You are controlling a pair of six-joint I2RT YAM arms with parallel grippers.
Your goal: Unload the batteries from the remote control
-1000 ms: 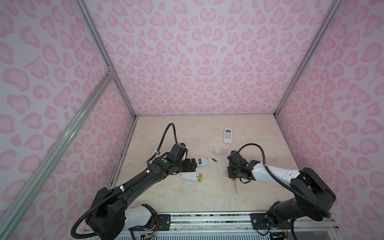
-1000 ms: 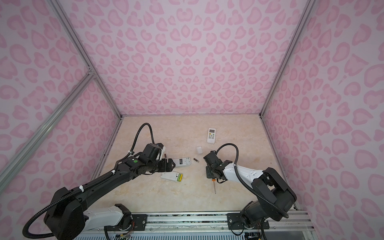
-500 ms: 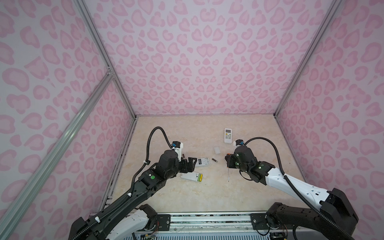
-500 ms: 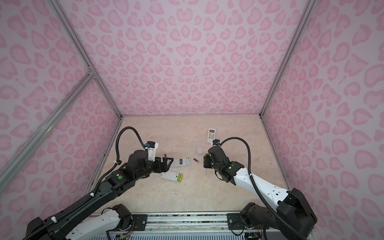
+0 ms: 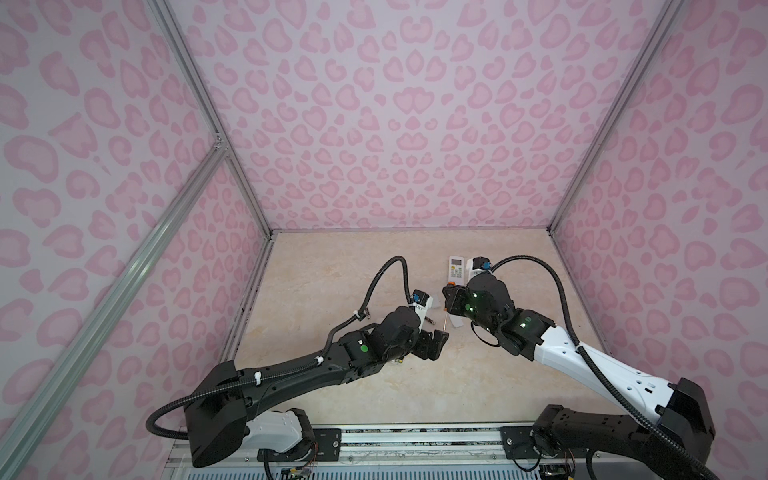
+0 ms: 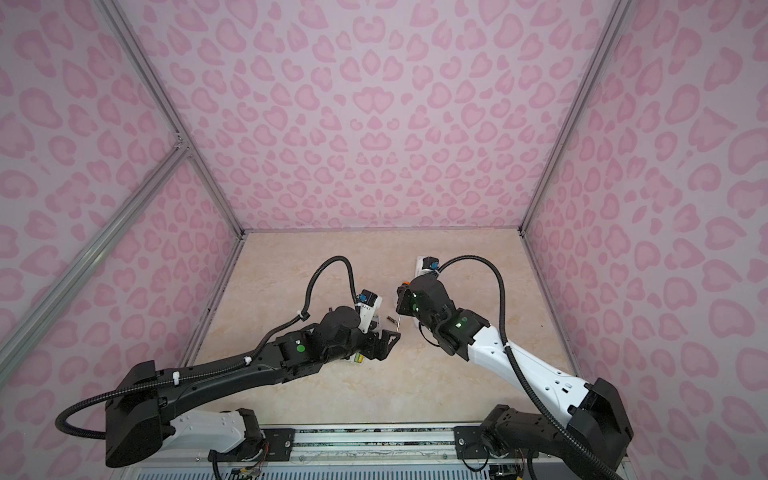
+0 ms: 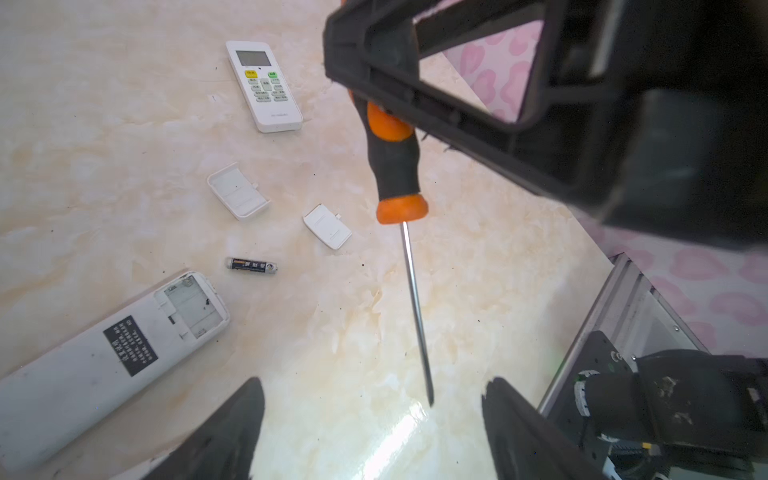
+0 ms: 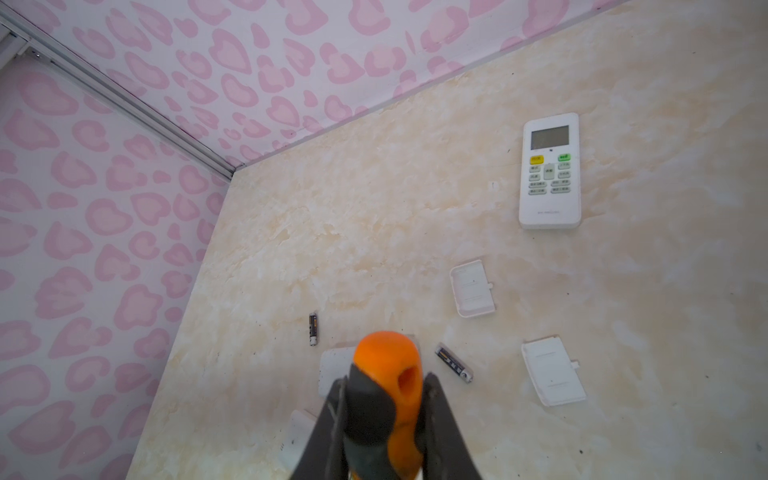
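My right gripper is shut on the orange-and-black handle of a screwdriver, which hangs upright above the table with its shaft pointing down. My left gripper is open, and the screwdriver tip hangs between its fingers, close to one finger and touching neither. A white remote control lies face down with its battery compartment open and empty. Two black batteries lie loose on the table. In both top views the grippers meet near the table's middle.
A second white remote lies face up farther back. Two white covers lie between it and the batteries. Another remote, with a yellow-green battery, lies partly hidden under my left arm. Pink patterned walls close in three sides.
The right gripper has lifted the screwdriver off the table and holds it upright. The left gripper has risen and swung right until its open fingers flank the tip.
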